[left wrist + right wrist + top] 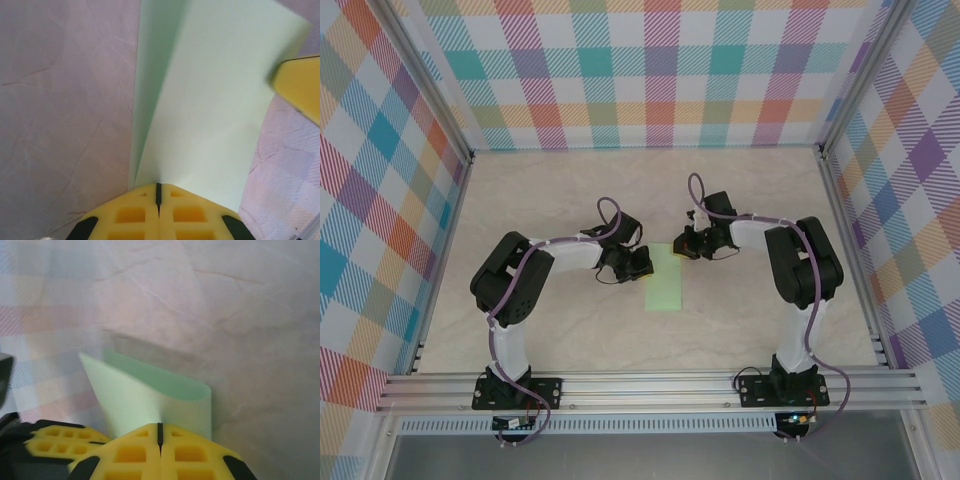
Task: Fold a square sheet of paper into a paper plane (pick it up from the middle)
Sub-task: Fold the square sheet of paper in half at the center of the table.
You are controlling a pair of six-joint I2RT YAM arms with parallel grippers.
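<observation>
L gripper (159, 191): your fingers are pressed together w/ no gap, pinching the edge of the square sheet of paper (210, 100).
R gripper (160, 430): clamped tight too, tips meeting on the sheet's other side.
Sheet shape: doubled over into a narrow strip, 2 layers. Your R wrist cam shows a rounded, uncreased bend.
Sheet pos: mid table (570, 190), btwn your two grippers. In the top cam the strip runs back toward the arm bases, and both grippers sit at its far end.
L wrist cam: paper spreads away from your fingertips, and a blurred yellow finger shows at its far R corner.
</observation>
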